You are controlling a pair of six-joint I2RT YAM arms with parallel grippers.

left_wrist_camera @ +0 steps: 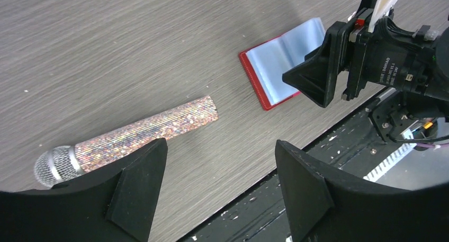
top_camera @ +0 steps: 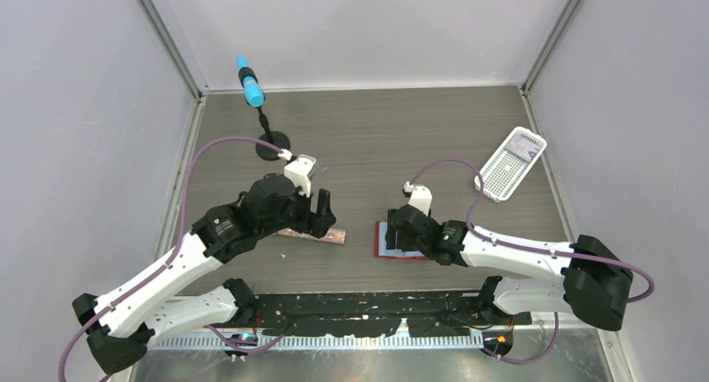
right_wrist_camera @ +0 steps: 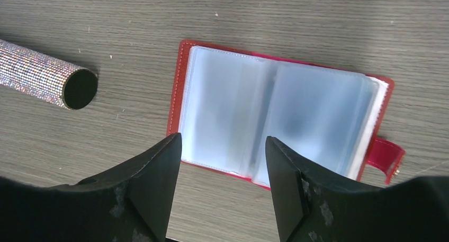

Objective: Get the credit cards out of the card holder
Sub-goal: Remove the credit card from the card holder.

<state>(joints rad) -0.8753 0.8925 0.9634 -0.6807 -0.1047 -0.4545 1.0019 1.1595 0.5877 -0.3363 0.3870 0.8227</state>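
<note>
The card holder lies open and flat on the table, red cover down, light blue pockets up. It also shows as the red holder and, in the left wrist view, as the open holder. I cannot make out separate credit cards in the blurred pockets. My right gripper hangs open just above the holder's near edge, nothing between its fingers; it sits over the holder. My left gripper is open and empty high over a glittery microphone, left of the holder.
The glittery microphone lies under the left gripper; its hollow end points at the holder. A white perforated basket sits at the back right. A blue-tipped stand rises at the back left. The black base rail runs along the near edge.
</note>
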